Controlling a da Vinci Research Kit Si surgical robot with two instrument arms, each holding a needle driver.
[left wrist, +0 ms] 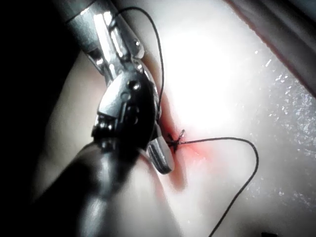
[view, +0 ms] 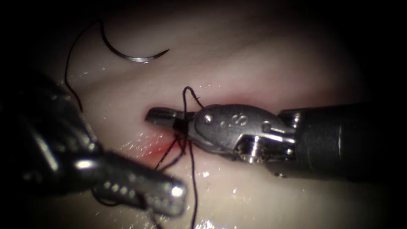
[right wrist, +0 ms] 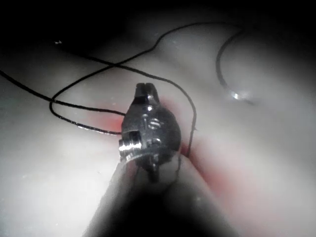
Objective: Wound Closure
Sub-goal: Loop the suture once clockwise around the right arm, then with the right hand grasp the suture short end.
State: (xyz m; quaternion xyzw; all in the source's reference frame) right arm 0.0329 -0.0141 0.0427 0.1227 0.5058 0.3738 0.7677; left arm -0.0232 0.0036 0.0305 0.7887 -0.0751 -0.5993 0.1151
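I am looking at the needle point(view: 135, 54) lying free on the tissue point(view: 263, 63), well away from both tools, up and to the left beyond the tip of the right tool point(view: 163, 117). It is not in the tissue; it is resting flat on the surface, its curve sagging toward me, its long axis running across the endoscope view, the pointed end aiming right and slightly up, the thread end on the left. In the right wrist view the needle point(right wrist: 228, 74) is sitting far ahead of the jaws, off to one side.

The thread point(view: 68, 63) is trailing from the needle's left end, running down the left of the tissue, disappearing behind the left tool point(view: 176, 197). More thread is gathering at the cut point(view: 169, 144), where a knot is sitting just under the right tool's jaws, with a small loop standing above them and one strand dropping straight toward me.

The right tool is reaching in over the cut, pointing left, its jaws clenched or nearly so at the knot; whether they are pinching thread I cannot tell. The left tool is hovering low in front of the cut; I cannot tell whether its jaws are parted or gripping anything. In the left wrist view the right tool's tip point(left wrist: 163, 157) is sitting just beside the knot point(left wrist: 176, 139).

Red fluid point(view: 152, 150) is staining the cut just left of the knot.
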